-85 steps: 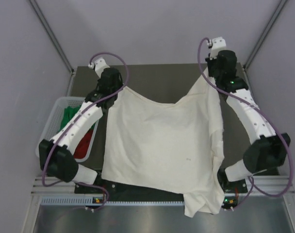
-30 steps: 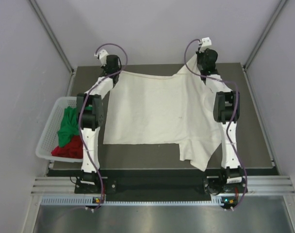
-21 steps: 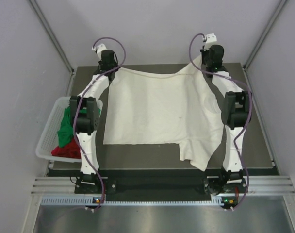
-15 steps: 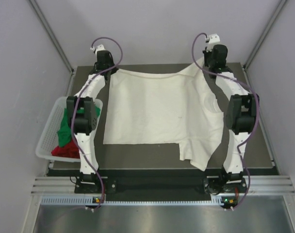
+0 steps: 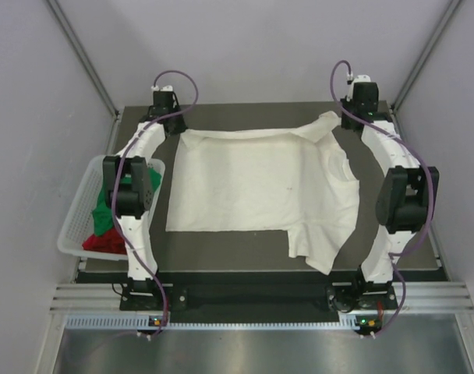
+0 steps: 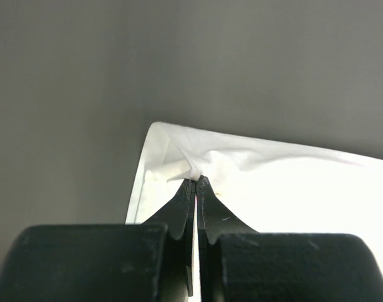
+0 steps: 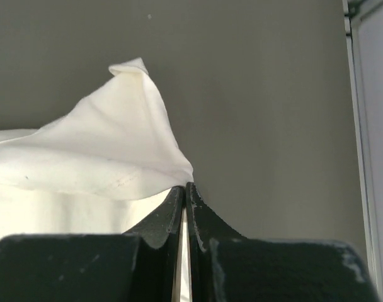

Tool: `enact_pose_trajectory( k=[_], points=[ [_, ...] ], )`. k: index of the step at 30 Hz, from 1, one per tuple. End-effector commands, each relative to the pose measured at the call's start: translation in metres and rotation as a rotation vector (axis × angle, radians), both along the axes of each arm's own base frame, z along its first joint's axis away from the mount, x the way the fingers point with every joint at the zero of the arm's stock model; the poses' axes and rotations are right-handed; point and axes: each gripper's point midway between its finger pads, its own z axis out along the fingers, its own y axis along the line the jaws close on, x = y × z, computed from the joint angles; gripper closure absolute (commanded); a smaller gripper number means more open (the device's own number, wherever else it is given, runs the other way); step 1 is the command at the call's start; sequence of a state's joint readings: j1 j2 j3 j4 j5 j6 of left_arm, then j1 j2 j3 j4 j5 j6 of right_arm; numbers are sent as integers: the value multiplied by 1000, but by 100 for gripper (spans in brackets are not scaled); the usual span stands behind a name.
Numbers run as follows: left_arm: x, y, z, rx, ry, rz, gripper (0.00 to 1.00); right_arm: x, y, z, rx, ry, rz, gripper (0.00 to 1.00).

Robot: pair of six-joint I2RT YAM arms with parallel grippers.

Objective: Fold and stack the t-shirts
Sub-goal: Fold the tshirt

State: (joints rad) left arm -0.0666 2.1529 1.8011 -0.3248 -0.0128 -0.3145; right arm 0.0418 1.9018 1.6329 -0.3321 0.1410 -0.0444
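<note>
A high rear camera looks down; both close wrist cameras share the cream-white t-shirt [image 5: 252, 183].

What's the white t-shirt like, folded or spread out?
Spread out: the cream-white t-shirt lies open across the table, left gripper and right gripper pinching its far corners.

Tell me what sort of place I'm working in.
Likely an enclosed lab robot workcell: plain grey walls, a dark table on aluminium rails, and a cream-white t-shirt spread beside a basket.
</note>
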Motion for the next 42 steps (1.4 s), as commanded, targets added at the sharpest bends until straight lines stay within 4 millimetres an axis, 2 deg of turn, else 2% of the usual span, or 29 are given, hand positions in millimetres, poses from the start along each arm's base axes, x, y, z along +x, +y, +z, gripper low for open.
enact_pose_trajectory(
  k=[1, 2, 3, 5, 7, 8, 9, 13, 15, 20, 22, 25, 29, 31, 33, 39, 42],
  points=[
    [-22, -4, 37, 16, -8, -70, 100, -37, -21, 23, 45, 20, -119, 100],
    [-26, -2, 33, 24, 7, -68, 100, -47, -21, 15, 46, 55, -124, 100],
    [-29, -1, 30, 32, 22, -73, 100, -53, -20, 19, 57, 52, -128, 100],
    [-38, 2, 23, 52, 59, -73, 100, -68, -16, 13, 78, 74, -111, 100],
    [-44, 3, 20, 59, 74, -75, 100, -78, -13, 8, 93, 91, -108, 100],
    [-46, 10, 25, 89, 68, -51, 100, -86, -11, -3, 102, 119, -101, 100],
    [-48, 11, 24, 102, 69, -53, 100, -91, -9, -2, 115, 115, -102, 100],
    [-57, 21, 21, 157, 79, -34, 100, -110, -7, -16, 131, 156, -106, 100],
    [-62, 21, 18, 158, 82, -45, 100, -121, -8, -23, 142, 171, -138, 100],
    [-74, 13, 4, 142, 119, -74, 100, -144, 4, -45, 242, 208, -164, 100],
    [-79, 12, 2, 150, 129, -78, 100, -150, 3, -52, 248, 220, -184, 100],
    [-83, 15, 10, 165, 127, -65, 100, -160, -2, -60, 232, 236, -211, 100],
    [-82, 18, 30, 266, 76, -59, 100, -168, -6, -59, 219, 228, -234, 100],
    [-83, 15, 30, 319, 74, -57, 100, -169, -7, -59, 219, 226, -242, 100],
    [-89, 10, 20, 335, 102, -80, 100, -171, -7, -60, 221, 230, -247, 100],
    [-121, 10, -11, 303, 203, -55, 100, -182, -5, -65, 241, 242, -259, 100],
    [-127, 11, -21, 301, 237, -49, 100, -186, -4, -69, 253, 243, -270, 100]
  ],
)
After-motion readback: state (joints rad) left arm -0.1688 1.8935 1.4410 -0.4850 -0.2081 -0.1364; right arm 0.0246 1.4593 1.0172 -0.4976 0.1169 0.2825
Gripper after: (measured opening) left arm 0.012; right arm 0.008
